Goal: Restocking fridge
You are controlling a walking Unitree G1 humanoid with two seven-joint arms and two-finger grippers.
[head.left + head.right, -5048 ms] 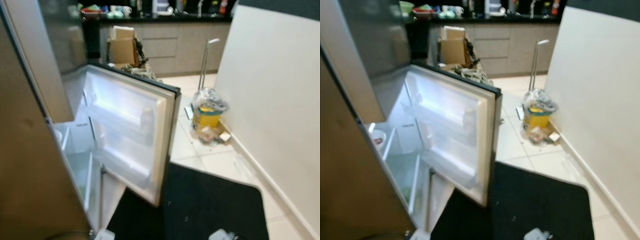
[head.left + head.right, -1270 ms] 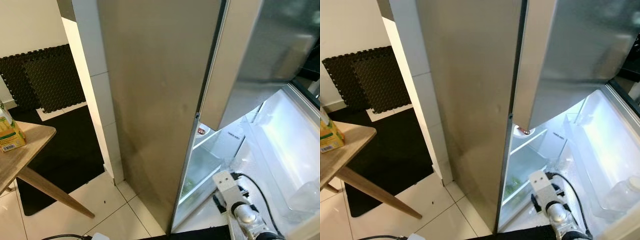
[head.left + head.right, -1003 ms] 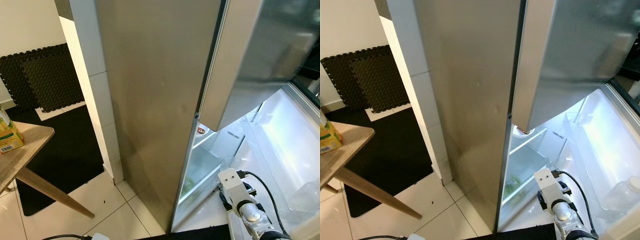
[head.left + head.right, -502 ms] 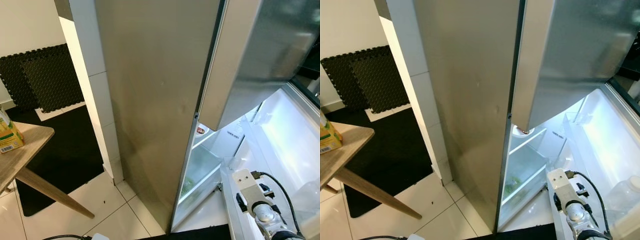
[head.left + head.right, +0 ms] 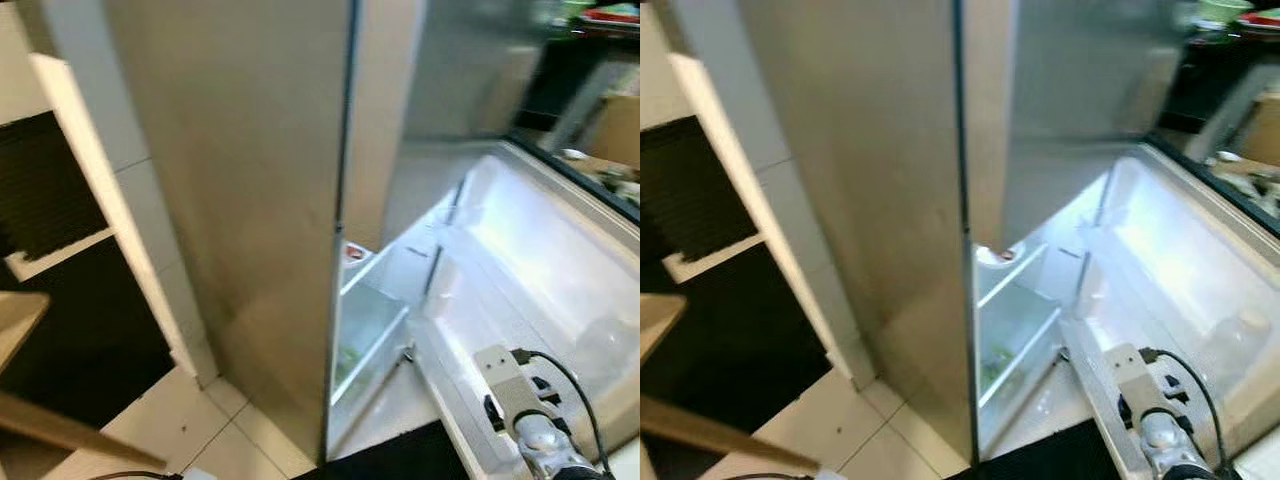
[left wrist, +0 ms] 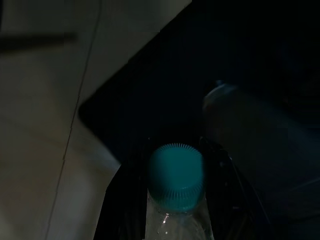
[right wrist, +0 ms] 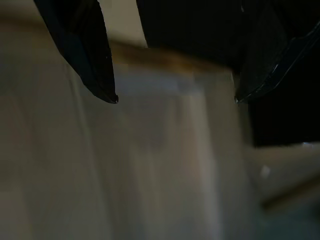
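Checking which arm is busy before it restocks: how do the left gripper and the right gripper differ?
The left gripper is shut on a clear bottle with a teal cap; the right gripper is open and holds nothing. The left hangs over dark mat and tile; the right faces a pale blurred surface. Both have black fingers.

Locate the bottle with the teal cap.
The bottle sits between the left gripper's black fingers in the left wrist view, cap toward the camera, over a dark mat and pale floor tiles.
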